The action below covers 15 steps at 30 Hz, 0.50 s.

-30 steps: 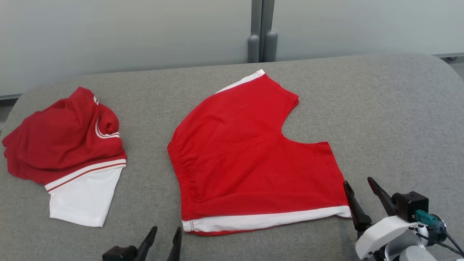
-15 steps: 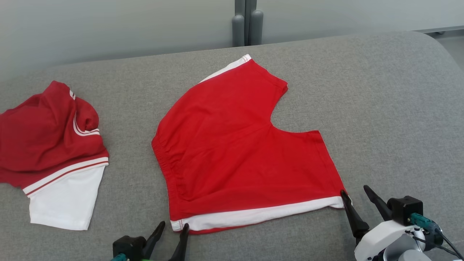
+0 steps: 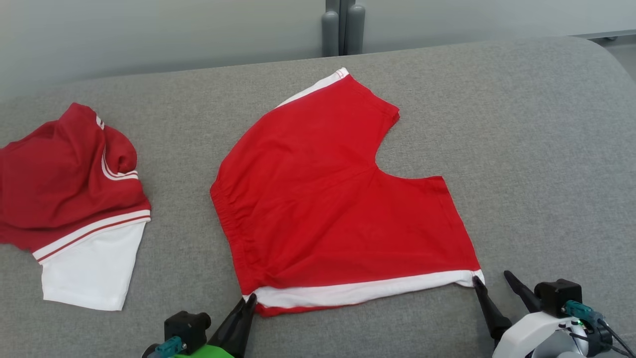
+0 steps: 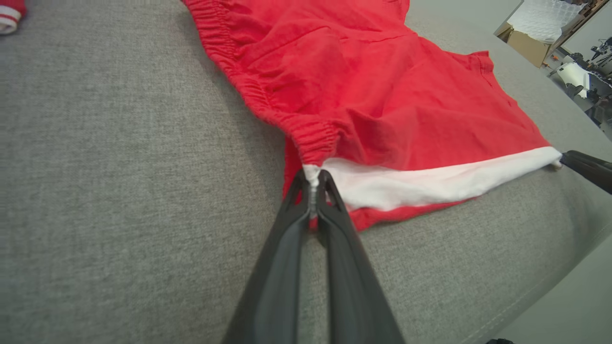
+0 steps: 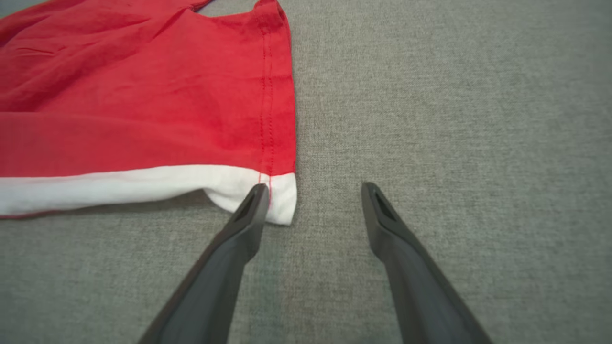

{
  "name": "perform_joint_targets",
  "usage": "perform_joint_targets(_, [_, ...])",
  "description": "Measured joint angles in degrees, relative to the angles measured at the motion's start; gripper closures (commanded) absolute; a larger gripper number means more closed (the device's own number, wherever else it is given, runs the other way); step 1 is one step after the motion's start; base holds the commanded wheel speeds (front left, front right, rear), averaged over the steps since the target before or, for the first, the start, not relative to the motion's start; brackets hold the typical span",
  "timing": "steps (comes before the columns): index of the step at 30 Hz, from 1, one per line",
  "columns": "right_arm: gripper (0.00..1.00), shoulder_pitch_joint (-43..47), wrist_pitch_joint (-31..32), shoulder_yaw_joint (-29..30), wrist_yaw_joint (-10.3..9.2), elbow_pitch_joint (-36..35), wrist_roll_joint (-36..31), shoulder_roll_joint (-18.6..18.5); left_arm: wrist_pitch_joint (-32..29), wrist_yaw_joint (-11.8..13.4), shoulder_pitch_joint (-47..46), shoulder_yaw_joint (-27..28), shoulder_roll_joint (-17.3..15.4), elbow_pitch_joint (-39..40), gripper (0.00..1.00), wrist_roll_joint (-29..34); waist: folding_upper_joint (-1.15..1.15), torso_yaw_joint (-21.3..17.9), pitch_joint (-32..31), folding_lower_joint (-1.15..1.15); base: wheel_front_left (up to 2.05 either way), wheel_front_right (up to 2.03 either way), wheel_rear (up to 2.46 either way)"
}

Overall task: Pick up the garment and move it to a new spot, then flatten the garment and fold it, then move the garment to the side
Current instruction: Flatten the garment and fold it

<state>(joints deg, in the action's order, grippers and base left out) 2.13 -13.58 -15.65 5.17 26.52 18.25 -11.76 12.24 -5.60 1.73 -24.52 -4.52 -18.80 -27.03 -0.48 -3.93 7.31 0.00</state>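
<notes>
The garment (image 3: 338,199), bright red shorts with a white side band, lies spread flat on the grey padded surface (image 3: 536,149). My left gripper (image 3: 250,300) is shut on the garment's near-left corner, where the elastic waistband meets the white band; in the left wrist view the gripper (image 4: 313,176) pinches the white fabric of the garment (image 4: 382,95). At the near-right corner my right gripper (image 3: 492,276) stands open. In the right wrist view the right gripper (image 5: 313,188) has its left finger touching the white corner of the garment (image 5: 143,95), and the other finger rests on bare cushion.
A second piece of clothing (image 3: 74,199), dark red with a white part, lies crumpled at the left. Grey posts (image 3: 343,30) stand against the wall behind the surface. The surface's rounded right end (image 3: 611,64) curves away at the top right.
My left gripper has reached forward to the garment's near-left corner and shut on it. The right gripper stays open at the near-right corner. The head camera has shifted a little.
</notes>
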Motion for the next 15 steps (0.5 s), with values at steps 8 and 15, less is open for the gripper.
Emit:
perform_joint_targets(8, [0.00, -1.94, -0.01, -2.09, 0.92, 1.25, 0.21, 0.53, 0.43, -0.44, -0.90, -0.55, 0.03, -1.10, 1.00, 0.01, 0.00, 1.53, 0.27, 0.00, 0.00, 0.00, 0.00])
perform_joint_targets(15, [0.09, -2.17, -0.08, -3.71, 1.36, 2.64, 0.48, 0.44, 0.93, -0.45, -1.19, -0.82, 0.11, -1.92, 1.00, 0.00, 0.00, 2.39, 0.22, 0.00, 0.00, 0.00, 0.00])
